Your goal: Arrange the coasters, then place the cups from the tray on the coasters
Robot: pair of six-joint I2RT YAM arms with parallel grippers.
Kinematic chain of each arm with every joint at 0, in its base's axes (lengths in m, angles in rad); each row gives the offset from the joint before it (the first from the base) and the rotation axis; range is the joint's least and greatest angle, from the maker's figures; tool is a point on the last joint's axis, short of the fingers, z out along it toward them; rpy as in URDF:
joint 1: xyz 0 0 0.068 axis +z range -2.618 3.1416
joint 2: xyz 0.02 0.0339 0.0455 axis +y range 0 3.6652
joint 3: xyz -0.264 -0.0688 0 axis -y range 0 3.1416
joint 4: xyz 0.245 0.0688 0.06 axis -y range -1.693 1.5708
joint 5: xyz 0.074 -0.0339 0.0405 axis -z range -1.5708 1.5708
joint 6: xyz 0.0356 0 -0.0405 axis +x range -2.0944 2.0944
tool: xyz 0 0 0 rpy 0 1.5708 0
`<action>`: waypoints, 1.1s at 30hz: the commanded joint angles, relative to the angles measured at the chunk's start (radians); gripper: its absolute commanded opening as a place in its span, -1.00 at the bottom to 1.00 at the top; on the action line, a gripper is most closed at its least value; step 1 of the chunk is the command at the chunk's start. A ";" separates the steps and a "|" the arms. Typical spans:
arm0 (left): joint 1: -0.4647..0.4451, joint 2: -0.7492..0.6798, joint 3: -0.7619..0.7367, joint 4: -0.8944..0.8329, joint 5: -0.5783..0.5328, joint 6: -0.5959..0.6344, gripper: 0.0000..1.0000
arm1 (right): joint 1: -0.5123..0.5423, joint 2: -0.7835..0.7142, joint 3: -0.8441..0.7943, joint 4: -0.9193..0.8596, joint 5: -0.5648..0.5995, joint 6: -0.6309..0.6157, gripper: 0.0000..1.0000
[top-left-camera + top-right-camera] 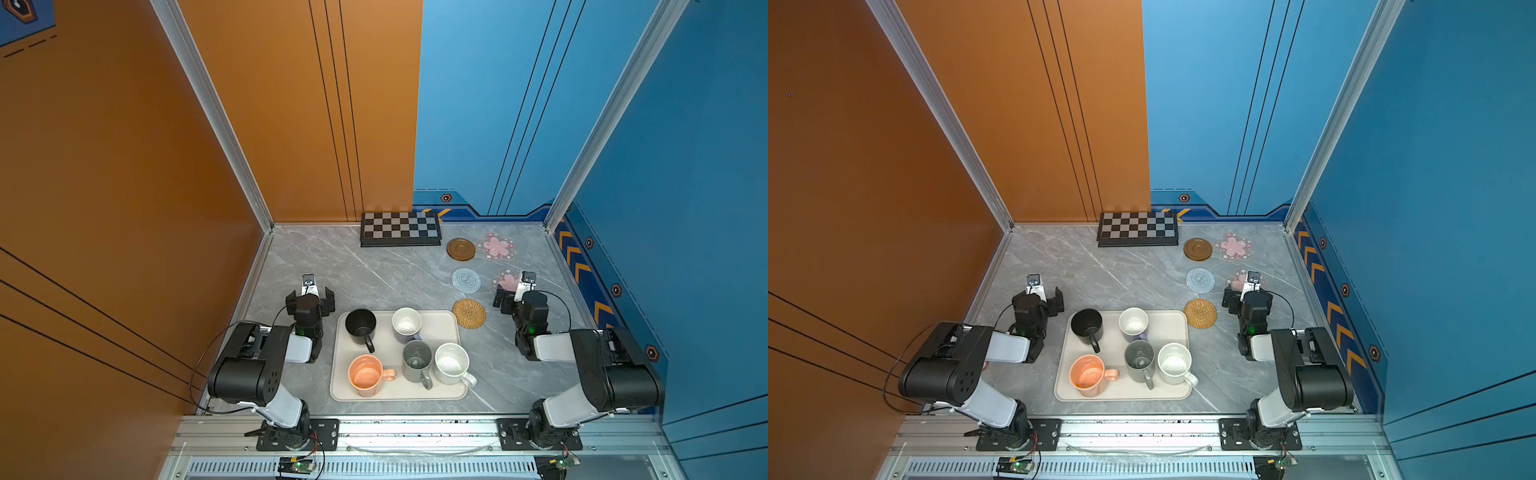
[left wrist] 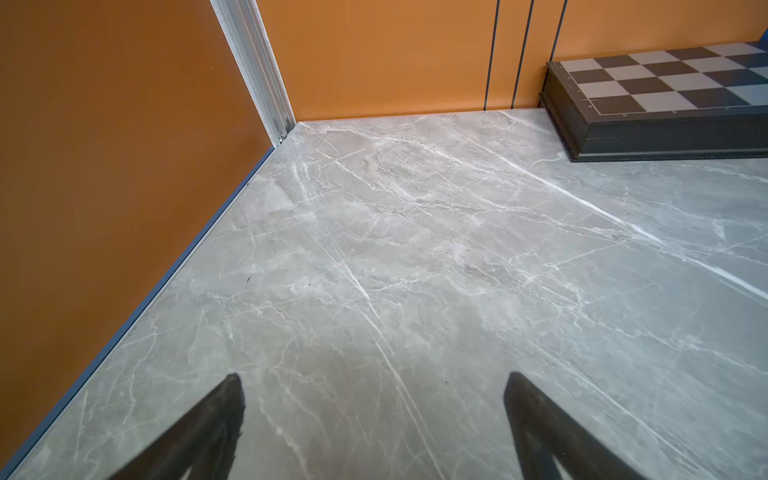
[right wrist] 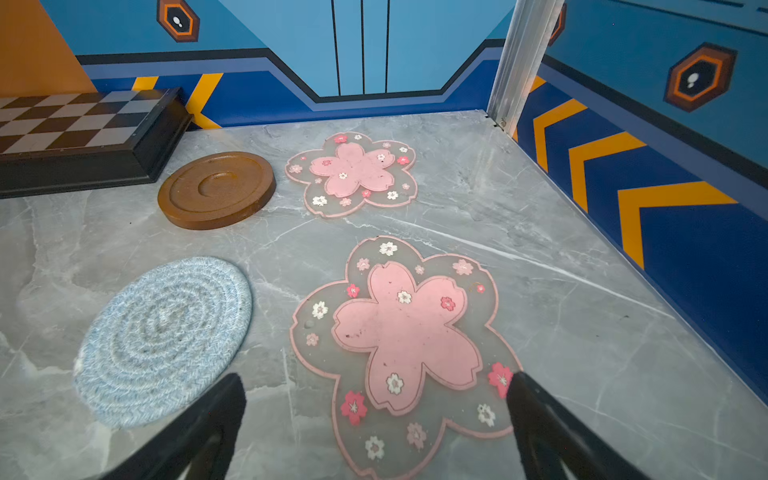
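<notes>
The cream tray [image 1: 441,329] sits near the front of the table and holds several cups: black [image 1: 360,326], lavender [image 1: 406,324], grey [image 1: 417,360], white speckled [image 1: 451,362] and orange [image 1: 365,376]. To its back right lie the coasters: brown wooden [image 1: 461,249], far pink flower [image 1: 495,246], blue-grey [image 1: 466,280], rattan [image 1: 469,313] and near pink flower [image 3: 405,328]. My right gripper [image 3: 376,382] hangs open over the near pink flower's edge, holding nothing. My left gripper [image 2: 374,379] stands open over bare marble, left of the tray.
A black-and-white checkerboard [image 1: 400,228] lies against the back wall. Orange wall panels close the left side and blue ones the right. The rattan coaster lies close to the tray's back right corner.
</notes>
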 commanded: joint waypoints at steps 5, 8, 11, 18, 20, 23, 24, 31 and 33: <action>-0.001 -0.005 0.016 0.001 -0.002 -0.001 0.96 | 0.006 0.009 0.015 0.009 -0.007 -0.020 1.00; 0.000 -0.006 0.017 0.001 0.000 -0.001 0.96 | 0.002 0.009 0.016 0.004 -0.011 -0.017 1.00; -0.001 -0.005 0.017 0.001 0.000 -0.001 0.96 | -0.006 0.009 0.019 -0.001 -0.022 -0.011 1.00; 0.001 -0.004 0.018 0.000 0.004 0.000 0.96 | -0.006 0.009 0.019 -0.001 -0.022 -0.012 1.00; 0.001 -0.005 0.017 0.000 0.004 0.000 0.96 | -0.006 0.009 0.019 -0.001 -0.022 -0.011 1.00; 0.001 -0.005 0.017 0.000 0.004 -0.001 0.96 | -0.006 0.009 0.019 -0.001 -0.023 -0.011 1.00; 0.001 -0.004 0.017 -0.001 0.004 -0.001 0.96 | -0.006 0.009 0.019 -0.002 -0.023 -0.011 1.00; 0.001 -0.005 0.016 -0.001 0.004 -0.001 0.96 | -0.006 0.009 0.019 -0.001 -0.022 -0.011 1.00; 0.001 -0.005 0.016 -0.001 0.004 -0.001 0.96 | -0.006 0.009 0.019 -0.001 -0.024 -0.011 1.00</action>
